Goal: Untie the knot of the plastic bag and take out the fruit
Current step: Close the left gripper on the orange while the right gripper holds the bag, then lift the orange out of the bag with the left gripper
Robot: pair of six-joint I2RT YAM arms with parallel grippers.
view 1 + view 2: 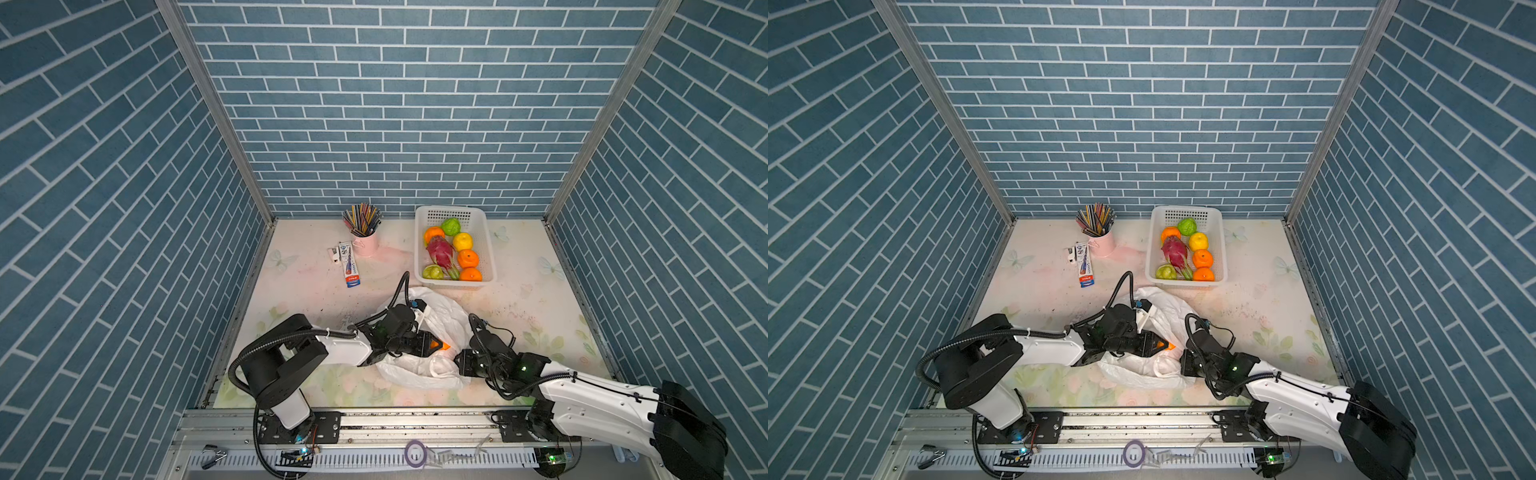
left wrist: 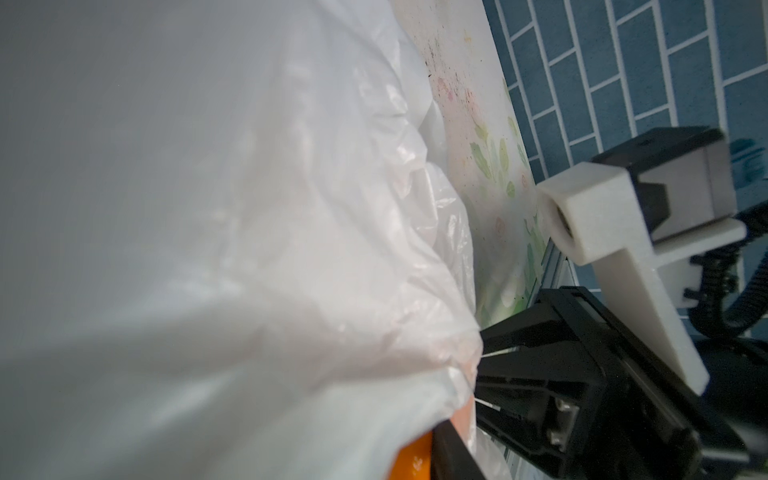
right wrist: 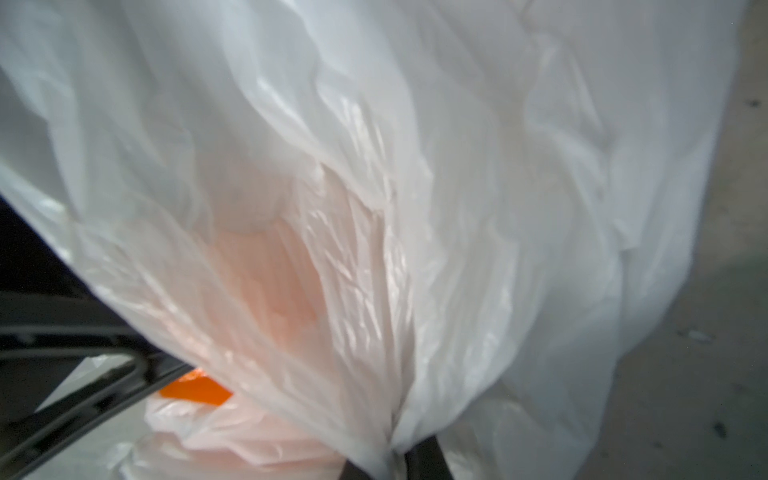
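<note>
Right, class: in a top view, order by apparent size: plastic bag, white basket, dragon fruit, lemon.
1. plastic bag, partly hidden
2. white basket, close behind
3. dragon fruit
4. lemon

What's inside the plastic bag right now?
One orange fruit shows at the plastic bag opening. Whatever lies deeper cannot be seen; the crinkled white plastic covers it.

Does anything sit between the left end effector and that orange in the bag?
Nothing visible. The left end effector sits right at the orange in the open bag. The film only drapes above them, pinched by the right end effector.
</note>
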